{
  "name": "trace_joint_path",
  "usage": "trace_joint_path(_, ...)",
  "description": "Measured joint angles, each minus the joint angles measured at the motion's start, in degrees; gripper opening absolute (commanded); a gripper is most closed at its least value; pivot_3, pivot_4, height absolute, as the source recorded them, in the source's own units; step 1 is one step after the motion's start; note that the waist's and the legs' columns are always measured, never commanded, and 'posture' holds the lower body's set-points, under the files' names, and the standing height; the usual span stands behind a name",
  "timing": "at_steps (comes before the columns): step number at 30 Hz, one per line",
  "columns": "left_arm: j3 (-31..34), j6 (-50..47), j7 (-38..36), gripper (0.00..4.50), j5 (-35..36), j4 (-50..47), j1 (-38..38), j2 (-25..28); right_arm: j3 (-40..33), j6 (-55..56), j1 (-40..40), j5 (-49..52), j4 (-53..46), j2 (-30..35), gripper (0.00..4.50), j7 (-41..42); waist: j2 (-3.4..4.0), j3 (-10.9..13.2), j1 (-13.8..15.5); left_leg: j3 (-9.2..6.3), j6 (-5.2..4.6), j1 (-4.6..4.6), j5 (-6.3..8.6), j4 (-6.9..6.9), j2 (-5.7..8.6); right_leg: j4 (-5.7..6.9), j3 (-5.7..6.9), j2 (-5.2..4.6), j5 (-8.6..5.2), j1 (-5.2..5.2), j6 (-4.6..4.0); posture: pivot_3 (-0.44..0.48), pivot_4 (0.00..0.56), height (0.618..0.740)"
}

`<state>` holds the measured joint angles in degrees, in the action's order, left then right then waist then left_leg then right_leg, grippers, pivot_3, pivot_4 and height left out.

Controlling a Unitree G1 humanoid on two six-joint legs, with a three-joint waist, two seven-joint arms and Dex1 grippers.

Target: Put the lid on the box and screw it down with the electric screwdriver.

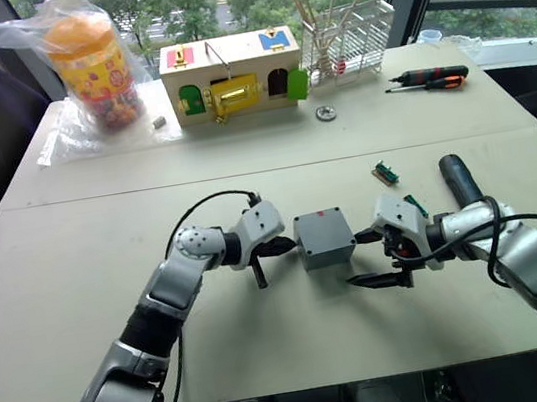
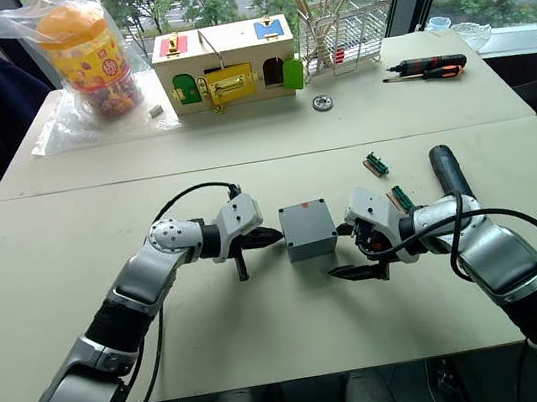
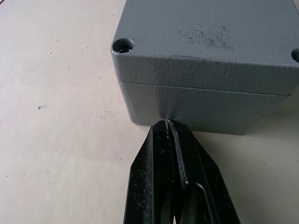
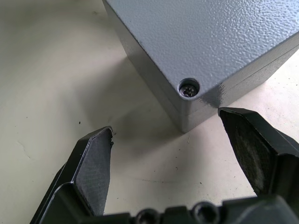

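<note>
The grey box [image 1: 325, 238] stands on the near table between my two grippers. Its lid [image 3: 205, 32] sits flat on top, with a thin seam below it. A screw head [image 4: 189, 88] shows in one corner hole. My left gripper [image 3: 167, 123] is shut, its tips touching the box's left wall near its bottom edge. At the box's right corner, my right gripper [image 4: 166, 126] is open and holds nothing. The electric screwdriver [image 1: 459, 179] lies on the table to the right, beside my right forearm.
Green connector strips [image 1: 384, 174] lie behind my right gripper. On the far table are a wooden box with coloured doors [image 1: 230, 77], a bagged snack jar [image 1: 92, 66], a wire rack [image 1: 350, 35], a small metal ring [image 1: 325, 114] and black-and-orange hand screwdrivers [image 1: 429, 79].
</note>
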<state>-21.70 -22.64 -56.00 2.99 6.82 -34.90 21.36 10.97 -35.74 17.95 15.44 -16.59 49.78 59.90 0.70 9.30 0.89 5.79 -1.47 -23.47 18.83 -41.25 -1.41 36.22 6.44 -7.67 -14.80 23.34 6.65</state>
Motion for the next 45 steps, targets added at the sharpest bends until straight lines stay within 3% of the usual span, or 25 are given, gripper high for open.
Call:
trace_joint_path(11, 0.1, 0.8, 0.0, 0.0, 0.0, 1.3, -1.2, -0.5, -2.9, -5.4, -1.6, 3.1, -3.5, -0.2, 3.86, -1.2, 0.0, 0.0, 0.0, 0.0, 0.0, 0.0, 0.0, 0.0, 0.01, 0.0, 0.0, 0.0, 0.0, 0.0, 0.0, 0.0, 0.15, 0.708)
trace_joint_path(15, 0.3, -0.4, -1.8, 0.0, 0.4, -2.3, -1.1, 2.1, -9.5, -9.2, -1.6, 7.1, -2.4, 1.2, 3.86, -1.3, 0.0, 0.0, 0.0, -0.02, 0.0, 0.0, 0.0, 0.0, 0.0, 0.0, -0.01, -0.01, 0.0, -0.01, 0.0, 0.0, 0.15, 0.708)
trace_joint_path(19, 2.2, -2.9, -2.6, 0.0, 2.4, -4.2, -1.1, 3.3, -16.7, -12.0, 1.0, 10.2, 2.3, 1.6, 3.86, -2.5, 0.0, 0.0, -0.1, -0.03, 0.0, 0.0, 0.0, 0.0, -0.01, 0.0, -0.01, 0.0, 0.0, 0.0, 0.0, 0.0, 0.15, 0.708)
trace_joint_path(24, 7.7, -7.2, -2.5, 0.0, 9.0, -6.5, -3.2, 1.3, -22.3, -5.5, 12.1, 8.4, 22.8, -4.9, 3.86, -10.7, -0.03, 0.0, 0.0, 0.1, 0.01, 0.03, 0.0, 0.05, 0.01, 0.02, 0.01, 0.02, 0.0, -0.02, -0.01, 0.0, 0.15, 0.708)
trace_joint_path(25, 7.9, -7.2, -2.3, 0.0, 9.0, -6.6, -3.5, 1.2, -21.6, -3.3, 13.0, 7.0, 26.5, -5.9, 3.38, -11.4, -0.03, 0.0, -0.1, 0.14, 0.02, 0.03, -0.01, 0.18, 0.05, 0.02, 0.02, 0.03, 0.0, -0.02, 0.0, 0.0, 0.15, 0.708)
trace_joint_path(26, 7.9, -7.3, -2.2, 0.0, 9.0, -6.6, -3.6, 1.0, -20.6, -1.9, 13.3, 5.9, 28.9, -6.5, 3.32, -11.8, -0.03, 0.0, -0.2, 0.17, 0.02, 0.02, -0.01, 0.18, 0.14, 0.02, 0.02, 0.04, 0.0, -0.02, 0.0, 0.0, 0.15, 0.708)
trace_joint_path(28, 7.8, -7.7, -1.8, 0.0, 9.1, -6.6, -3.6, 0.7, -19.0, 1.8, 15.0, 3.7, 35.2, -8.5, 2.66, -12.8, -0.02, 0.0, -0.3, 0.19, 0.02, 0.02, -0.01, 0.17, 0.18, 0.02, 0.0, 0.02, 0.01, -0.01, 0.01, 0.0, 0.15, 0.708)
trace_joint_path(30, 7.7, -8.0, -1.3, 0.0, 9.4, -6.8, -3.5, 0.3, -17.8, 5.8, 17.3, 1.4, 41.9, -10.0, 1.81, -14.1, 0.0, 0.0, -0.5, 0.19, 0.03, 0.03, -0.02, 0.12, 0.18, 0.02, -0.01, 0.01, 0.0, 0.0, 0.01, 0.0, 0.15, 0.708)
trace_joint_path(34, 7.6, -8.5, -0.8, 0.0, 10.2, -8.2, -3.0, 0.5, -16.2, 12.9, 22.1, -2.1, 51.0, -10.9, 1.81, -14.7, 0.01, 0.0, -0.5, 0.17, 0.06, 0.03, -0.04, 0.16, 0.05, 0.02, -0.01, 0.02, 0.0, 0.01, 0.01, 0.0, 0.15, 0.708)
trace_joint_path(45, 7.5, -9.4, 0.4, 0.0, 10.2, -9.1, -1.4, 1.1, -15.7, 19.4, 25.9, -5.1, 61.3, -12.7, 1.81, -13.9, 0.02, 0.0, -0.6, 0.18, 0.07, 0.03, -0.04, 0.14, 0.03, 0.02, -0.01, 0.02, 0.0, 0.0, 0.01, 0.0, 0.15, 0.708)
